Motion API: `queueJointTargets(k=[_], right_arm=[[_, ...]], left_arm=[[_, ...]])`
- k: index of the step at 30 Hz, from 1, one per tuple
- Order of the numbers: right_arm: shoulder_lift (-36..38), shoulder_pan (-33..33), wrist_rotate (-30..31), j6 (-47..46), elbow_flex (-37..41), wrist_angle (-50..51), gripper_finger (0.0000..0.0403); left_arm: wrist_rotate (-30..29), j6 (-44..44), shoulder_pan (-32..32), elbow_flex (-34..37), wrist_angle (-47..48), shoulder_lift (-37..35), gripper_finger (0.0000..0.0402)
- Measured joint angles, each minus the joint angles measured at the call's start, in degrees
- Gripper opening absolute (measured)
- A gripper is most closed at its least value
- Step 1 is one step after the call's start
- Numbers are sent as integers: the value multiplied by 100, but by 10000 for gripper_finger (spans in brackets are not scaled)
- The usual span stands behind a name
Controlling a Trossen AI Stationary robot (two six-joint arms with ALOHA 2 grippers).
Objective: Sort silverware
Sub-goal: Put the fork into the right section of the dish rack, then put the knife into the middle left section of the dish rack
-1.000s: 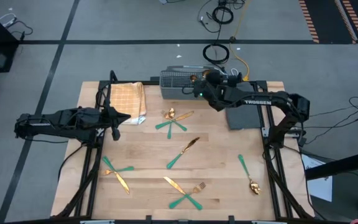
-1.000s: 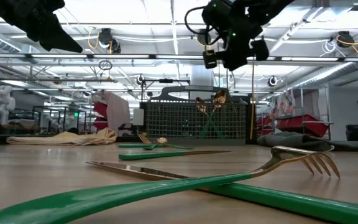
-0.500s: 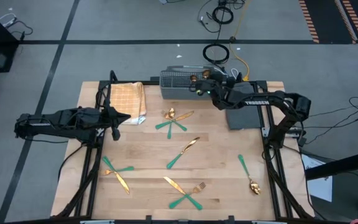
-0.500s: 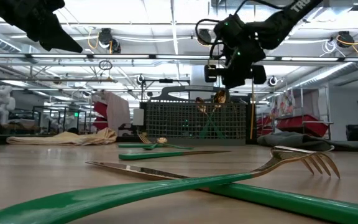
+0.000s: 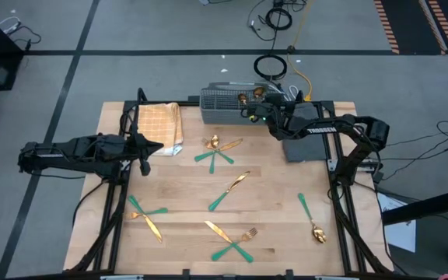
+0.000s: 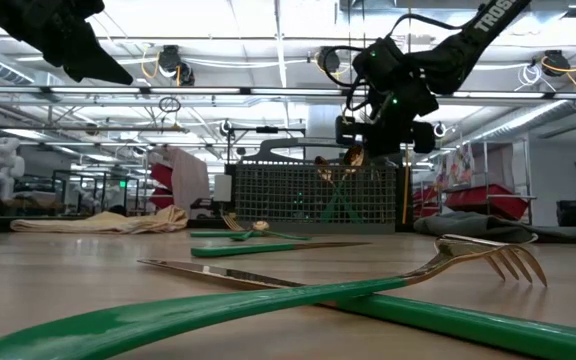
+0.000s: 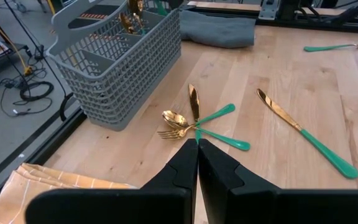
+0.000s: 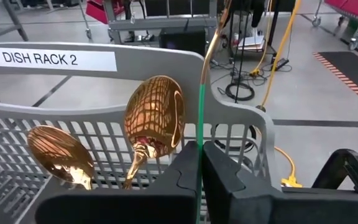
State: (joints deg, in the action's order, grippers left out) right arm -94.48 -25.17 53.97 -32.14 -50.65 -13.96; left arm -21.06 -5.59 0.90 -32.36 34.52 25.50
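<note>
In the right wrist view, the right claw (image 8: 199, 163) hides the lower handle of the gold-and-green utensil (image 8: 201, 99) it pinches, and its tip runs off at 12 o'clock. The two spoons (image 8: 155, 118) lose their handles inside the basket (image 8: 229, 109).

So the high cam sits right above my table (image 5: 271, 198) and looks straight down, catching both my arms. The low cam is down at tabletop level, staring across the wood into the room, super close to a fork (image 6: 488, 255). My left wrist cam looks forward over the boards toward the grey basket (image 7: 114, 59). My right wrist cam is jammed right up against that same basket (image 8: 104, 112). All four views share it.
</note>
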Motion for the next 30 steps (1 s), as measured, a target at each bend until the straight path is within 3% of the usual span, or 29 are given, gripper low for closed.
queueJointTargets(k=[16, 24, 27, 30], right_arm=[[28, 59, -50, 55, 0, 46, 98], [894, 521, 140, 1268, -2, -201, 106], [1696, 904, -365, 1828, -11, 247, 106], [2667, 1354, -1433, 1388, -260, 1895, 105]], left_arm=[[-2, -1, -1, 0, 0, 0, 21], [-2, -2, 1, 0, 2, 0, 21], [-2, -2, 0, 0, 4, -1, 21], [-2, 0, 1, 0, 5, -1, 21]])
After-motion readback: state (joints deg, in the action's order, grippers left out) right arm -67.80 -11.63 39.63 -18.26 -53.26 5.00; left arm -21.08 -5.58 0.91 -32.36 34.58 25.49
